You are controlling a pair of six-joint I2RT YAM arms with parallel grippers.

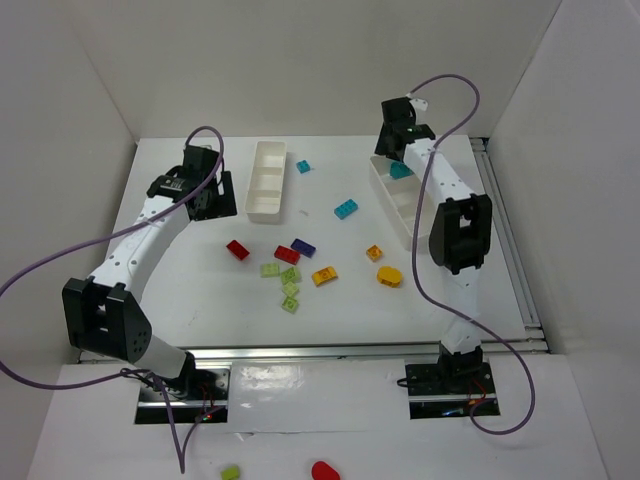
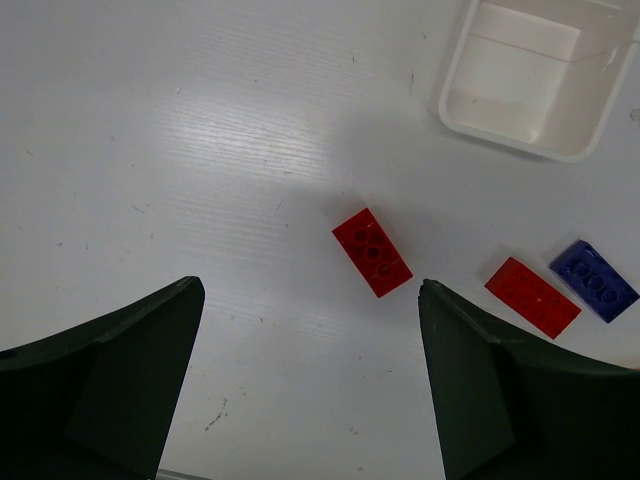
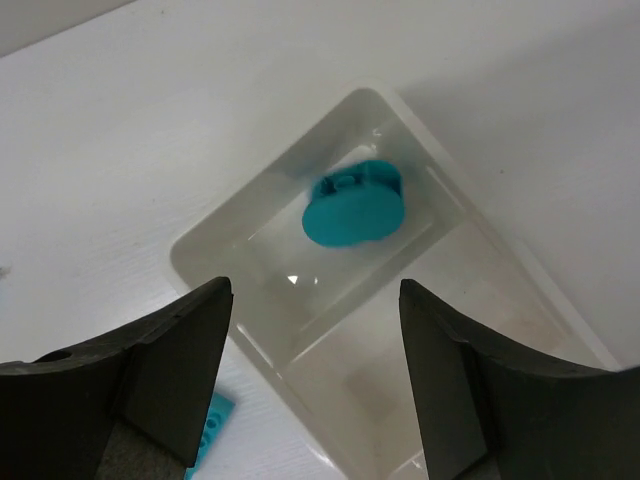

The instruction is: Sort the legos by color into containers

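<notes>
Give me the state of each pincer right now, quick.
Left pincer: open, holding nothing; a red lego lies loose ahead of it.
Right pincer: open, holding nothing; a cyan lego lies in the tray below.

tray cropped, cyan brick half hidden

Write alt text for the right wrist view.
A cyan lego is in the end compartment of a white tray, beneath the open right gripper. A second cyan lego shows on the table beside the tray.
</notes>
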